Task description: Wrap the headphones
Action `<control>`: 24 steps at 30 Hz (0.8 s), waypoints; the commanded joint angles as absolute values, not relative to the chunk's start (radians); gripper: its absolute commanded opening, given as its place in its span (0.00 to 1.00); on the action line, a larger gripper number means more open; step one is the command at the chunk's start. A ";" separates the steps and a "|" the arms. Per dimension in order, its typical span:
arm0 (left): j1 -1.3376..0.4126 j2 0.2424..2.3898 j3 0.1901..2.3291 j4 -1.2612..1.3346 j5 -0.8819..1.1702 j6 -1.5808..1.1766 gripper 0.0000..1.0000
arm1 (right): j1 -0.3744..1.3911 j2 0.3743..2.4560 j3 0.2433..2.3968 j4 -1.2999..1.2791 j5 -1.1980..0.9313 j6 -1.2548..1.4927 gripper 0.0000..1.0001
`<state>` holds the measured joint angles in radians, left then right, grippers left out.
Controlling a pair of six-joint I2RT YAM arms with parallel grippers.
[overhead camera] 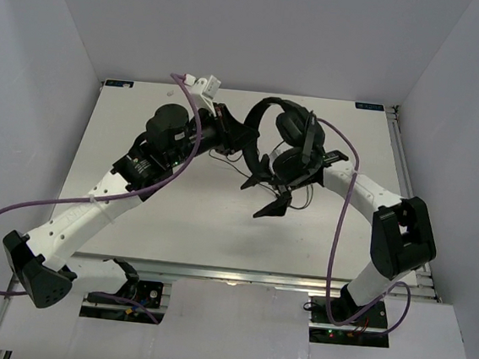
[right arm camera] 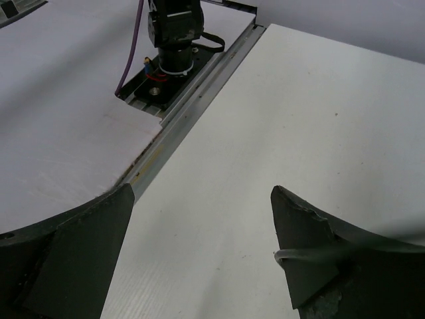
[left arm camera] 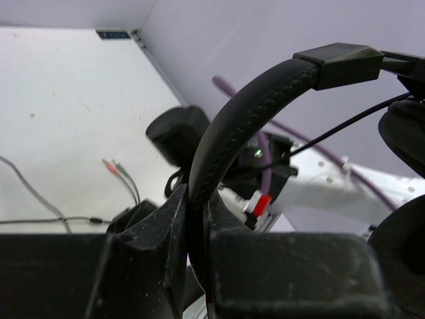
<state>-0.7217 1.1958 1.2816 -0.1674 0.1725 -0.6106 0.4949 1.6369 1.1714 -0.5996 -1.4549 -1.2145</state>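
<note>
Close against the left wrist camera, the left pincer (left arm camera: 198, 222) is clamped tight on the padded band of the headphones (left arm camera: 246, 106), holding them up above the desk (left arm camera: 60, 100) with the earcups toward the right arm. Their thin cable (left arm camera: 131, 188) reaches the desk, where its pink and green plugs (left arm camera: 111, 166) lie. The right pincer (right arm camera: 202, 193) stands wide, gripping nothing.
</note>
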 commanded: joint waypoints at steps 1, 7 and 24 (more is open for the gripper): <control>-0.715 1.180 1.397 -0.097 0.094 -0.659 0.00 | 0.501 1.669 1.245 -0.587 -1.423 -1.071 0.90; -0.710 1.116 1.374 -0.138 -0.046 -0.632 0.00 | 0.501 1.533 0.975 0.349 -1.162 -0.320 0.90; -0.706 1.052 1.344 -0.092 -0.203 -0.733 0.00 | 0.517 1.683 0.727 1.537 -1.061 0.619 0.95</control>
